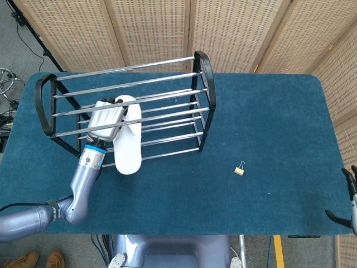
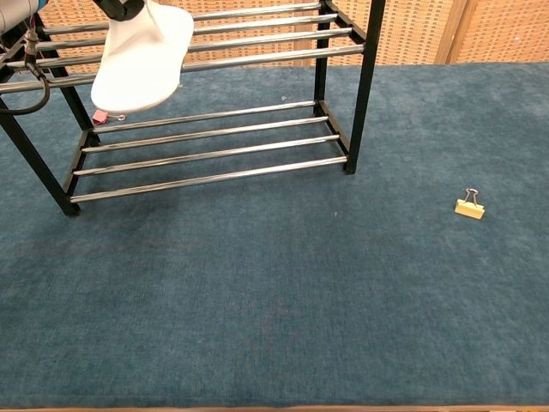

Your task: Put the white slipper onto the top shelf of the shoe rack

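Note:
My left hand (image 1: 107,120) grips the white slipper (image 1: 128,138) by its strap end and holds it in the air over the front bars of the black and chrome shoe rack (image 1: 202,78). The slipper's sole (image 2: 144,58) hangs out past the rack's front edge in the chest view, tilted downward; only dark fingertips (image 2: 120,9) of the left hand show there at the top edge. My right hand (image 1: 351,195) shows only as a few fingers at the head view's right edge, near the table's front corner, with nothing seen in it.
A small yellow binder clip (image 1: 240,169) lies on the blue table cloth (image 1: 268,123) right of the rack. A pink clip (image 2: 99,116) lies on the cloth under the rack's left end. Wicker screens (image 1: 234,28) stand behind the table.

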`<state>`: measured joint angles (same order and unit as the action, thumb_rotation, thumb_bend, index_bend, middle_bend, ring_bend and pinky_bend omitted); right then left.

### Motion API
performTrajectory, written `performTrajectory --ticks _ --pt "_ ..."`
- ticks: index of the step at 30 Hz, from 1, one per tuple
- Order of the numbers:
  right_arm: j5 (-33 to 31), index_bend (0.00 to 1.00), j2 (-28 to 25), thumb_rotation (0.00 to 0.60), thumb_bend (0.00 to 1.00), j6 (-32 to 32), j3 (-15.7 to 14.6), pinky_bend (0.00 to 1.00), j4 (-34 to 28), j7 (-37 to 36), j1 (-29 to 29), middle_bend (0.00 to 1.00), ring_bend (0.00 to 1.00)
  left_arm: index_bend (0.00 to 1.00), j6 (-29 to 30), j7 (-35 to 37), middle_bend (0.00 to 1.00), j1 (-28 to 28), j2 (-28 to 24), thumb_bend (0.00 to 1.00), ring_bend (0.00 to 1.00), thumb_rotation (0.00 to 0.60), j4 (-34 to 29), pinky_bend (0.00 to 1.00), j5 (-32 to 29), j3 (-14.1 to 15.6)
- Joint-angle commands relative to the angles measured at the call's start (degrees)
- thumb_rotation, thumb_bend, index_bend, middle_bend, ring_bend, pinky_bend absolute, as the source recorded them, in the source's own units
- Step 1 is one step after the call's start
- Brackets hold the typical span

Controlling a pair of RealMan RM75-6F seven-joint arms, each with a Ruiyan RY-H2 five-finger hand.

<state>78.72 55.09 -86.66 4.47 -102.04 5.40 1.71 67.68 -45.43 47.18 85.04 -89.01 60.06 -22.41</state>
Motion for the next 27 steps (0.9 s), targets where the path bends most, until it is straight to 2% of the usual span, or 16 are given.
performTrajectory --ticks 1,10,13,15,19,22,27 --pt "-0.1 0.00 0.0 0.600 0.00 0.0 0.0 0.00 0.0 0.1 0.0 0.00 0.00 0.65 0.1 0.3 0.55 0.3 -0.2 0.47 0.51 0.600 0.6 0.59 -0.4 0.1" --pt "-0.2 0.00 0.1 0.600 0.00 0.2 0.0 0.00 0.0 0.2 -0.1 0.00 0.00 0.66 0.4 1.6 0.56 0.8 -0.9 0.47 0.51 0.600 1.9 0.59 -1.4 0.9" --pt "-0.2 0.00 0.1 0.600 0.00 0.1 0.0 0.00 -0.1 0.2 -0.1 0.00 0.00 0.63 0.8 1.9 0.54 1.0 -0.9 0.45 0.48 0.600 1.7 0.59 -1.1 1.4" --pt "-0.2 0.00 0.1 0.600 0.00 0.0 0.0 0.00 -0.1 0.2 0.0 0.00 0.00 0.58 1.0 2.0 0.50 0.9 -1.1 0.43 0.45 0.600 1.0 0.59 -1.4 1.6" --pt "-0.2 0.00 0.0 0.600 0.00 -0.1 0.0 0.00 0.0 0.1 0.0 0.00 0.00 0.37 1.4 1.0 0.33 0.9 -1.8 0.35 0.32 0.600 -0.7 0.57 -2.5 1.8" --pt "-0.1 0.00 0.0 0.600 0.00 0.0 0.0 0.00 0.0 0.0 0.0 0.00 0.00 0.31 2.4 -1.1 0.28 1.0 -2.5 0.29 0.28 0.600 -2.6 0.56 -3.3 2.0" --pt "0.1 0.00 0.0 0.600 0.00 -0.2 -0.1 0.00 -0.2 0.1 0.0 0.00 0.00 0.30 2.8 -2.7 0.26 0.9 -4.2 0.24 0.25 0.600 -5.9 0.54 -4.3 2.7"
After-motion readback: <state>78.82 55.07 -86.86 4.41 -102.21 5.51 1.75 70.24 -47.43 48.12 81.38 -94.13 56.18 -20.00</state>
